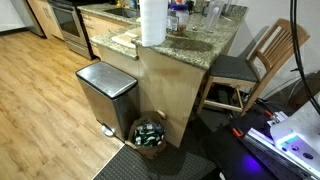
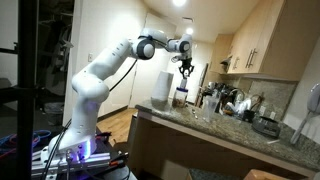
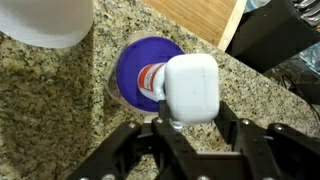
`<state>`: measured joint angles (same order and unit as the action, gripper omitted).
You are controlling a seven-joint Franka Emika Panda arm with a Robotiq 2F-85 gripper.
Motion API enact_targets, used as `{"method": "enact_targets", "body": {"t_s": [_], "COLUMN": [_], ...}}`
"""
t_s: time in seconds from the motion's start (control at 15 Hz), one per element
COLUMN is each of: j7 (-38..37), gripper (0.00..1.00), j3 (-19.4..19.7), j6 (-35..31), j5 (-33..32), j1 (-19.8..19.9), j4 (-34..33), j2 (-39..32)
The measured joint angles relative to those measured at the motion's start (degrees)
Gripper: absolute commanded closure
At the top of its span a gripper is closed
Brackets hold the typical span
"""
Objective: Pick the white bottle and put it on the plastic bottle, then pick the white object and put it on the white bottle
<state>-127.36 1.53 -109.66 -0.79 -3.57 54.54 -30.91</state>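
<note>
In the wrist view my gripper (image 3: 190,128) is shut on the white bottle (image 3: 190,88), a rounded white container held between the two black fingers. Just below and to its left stands the plastic bottle (image 3: 138,70), seen from above with a blue-purple top. The white bottle overlaps its right edge; I cannot tell whether they touch. In an exterior view the gripper (image 2: 185,67) hangs over the plastic bottle (image 2: 182,95) on the granite counter (image 2: 215,128). The white object is in the gripper.
A big paper towel roll (image 3: 45,20) stands close to the left of the plastic bottle, also visible on the counter (image 1: 152,22). Jars and kitchen items (image 2: 235,105) crowd the counter further along. Below are a steel bin (image 1: 105,95), a basket (image 1: 150,135) and a chair (image 1: 255,65).
</note>
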Motion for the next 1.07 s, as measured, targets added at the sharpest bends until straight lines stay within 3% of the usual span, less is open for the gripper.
{"method": "enact_targets", "body": {"t_s": [1.07], "j7": [-1.51], "gripper": [0.81], "j3": [0.5], "j6": [-3.33], "j5": [-0.04], "j1": [0.22], "j4": [-0.15], "j2": [-0.99]}}
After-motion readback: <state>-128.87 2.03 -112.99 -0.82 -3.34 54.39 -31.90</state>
